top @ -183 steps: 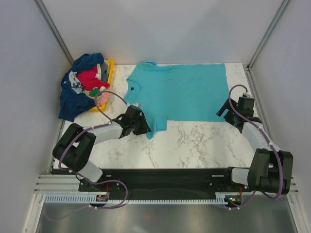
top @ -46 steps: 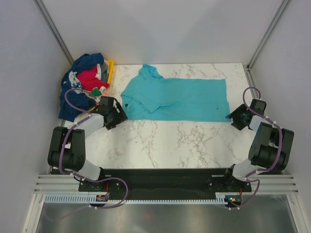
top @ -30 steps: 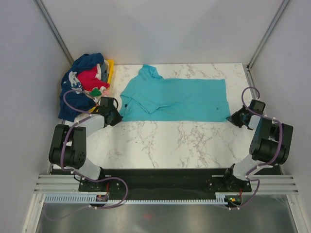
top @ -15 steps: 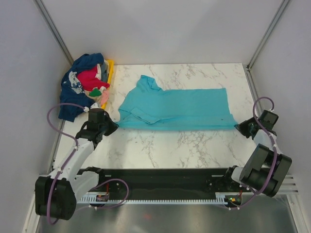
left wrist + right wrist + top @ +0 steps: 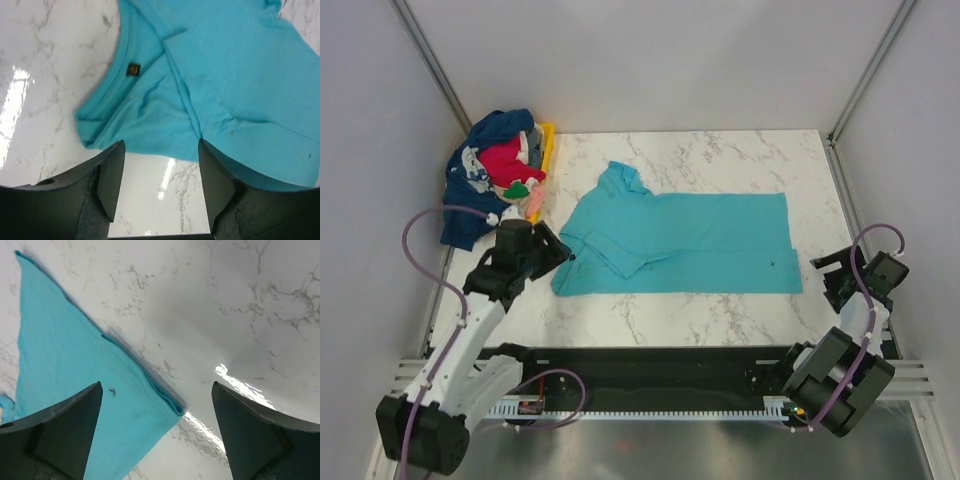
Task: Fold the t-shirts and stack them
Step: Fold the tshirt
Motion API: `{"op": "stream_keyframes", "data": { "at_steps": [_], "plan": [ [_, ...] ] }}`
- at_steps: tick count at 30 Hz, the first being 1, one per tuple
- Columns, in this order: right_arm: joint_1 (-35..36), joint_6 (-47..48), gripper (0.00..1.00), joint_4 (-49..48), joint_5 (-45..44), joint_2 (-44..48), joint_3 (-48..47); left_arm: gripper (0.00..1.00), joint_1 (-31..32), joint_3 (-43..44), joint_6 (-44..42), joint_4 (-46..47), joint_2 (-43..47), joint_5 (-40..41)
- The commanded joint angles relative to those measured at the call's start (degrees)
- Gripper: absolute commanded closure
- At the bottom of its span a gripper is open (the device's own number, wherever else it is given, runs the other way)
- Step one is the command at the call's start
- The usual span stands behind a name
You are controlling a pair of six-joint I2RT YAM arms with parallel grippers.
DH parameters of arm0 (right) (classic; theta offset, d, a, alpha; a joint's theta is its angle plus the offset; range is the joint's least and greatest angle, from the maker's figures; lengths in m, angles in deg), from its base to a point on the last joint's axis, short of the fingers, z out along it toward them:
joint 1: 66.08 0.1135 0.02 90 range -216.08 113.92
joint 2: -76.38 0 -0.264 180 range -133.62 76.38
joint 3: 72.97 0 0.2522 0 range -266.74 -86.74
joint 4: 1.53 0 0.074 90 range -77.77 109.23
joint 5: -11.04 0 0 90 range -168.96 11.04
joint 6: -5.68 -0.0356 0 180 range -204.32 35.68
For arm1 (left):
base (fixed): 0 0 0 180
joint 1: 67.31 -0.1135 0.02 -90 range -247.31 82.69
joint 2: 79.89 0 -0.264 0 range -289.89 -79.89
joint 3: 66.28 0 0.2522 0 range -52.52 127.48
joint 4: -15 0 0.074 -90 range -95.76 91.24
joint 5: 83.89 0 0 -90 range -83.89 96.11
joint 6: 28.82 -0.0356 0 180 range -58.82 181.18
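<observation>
Both tools have released and the left has risen above the table (image 5: 700, 310); left tool (image 5: 552, 252) and right tool (image 5: 830, 268) stand jaws apart, empty. The teal t-shirt (image 5: 685, 243) lies folded lengthwise mid-table. Judge it limp and light: you should pinch its end corners.

Before you, a plain turquoise t-shirt (image 5: 700, 245) lies flat on the marble table (image 5: 720, 315), folded lengthwise into a long band. Its collar end is to the left, with one sleeve folded across it. At the far left, a navy t-shirt (image 5: 460, 215) with white print and a red t-shirt (image 5: 505, 160) sit crumpled together in a heap.
</observation>
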Motion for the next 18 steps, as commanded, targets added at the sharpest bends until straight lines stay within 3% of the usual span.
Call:
{"op": "stream_keyframes", "data": {
  "at_steps": [1,5,10,14,18],
  "plan": [
    [0.5,0.9,0.02,-3.2,2.8,1.8,-3.1,0.33,0.1,10.7,-7.5,5.0,-10.8,3.3],
    [6.0,2.5,0.02,-7.5,4.4,0.9,-2.8,0.35,0.0,22.8,-11.3,9.4,-30.0,1.1],
    [15.3,4.6,0.02,-9.0,2.1,-4.3,-4.1,0.35,-0.1,47.7,-11.8,9.2,-55.4,-1.3],
    [16.8,5.3,0.02,-10.6,3.8,-7.2,-4.2,0.37,-0.5,73.7,-15.4,5.4,-73.6,-5.3],
    [17.6,4.3,0.02,-12.2,7.9,-5.8,-3.5,0.37,-0.5,88.5,-17.9,3.1,-86.8,-6.5]
  ]
}}
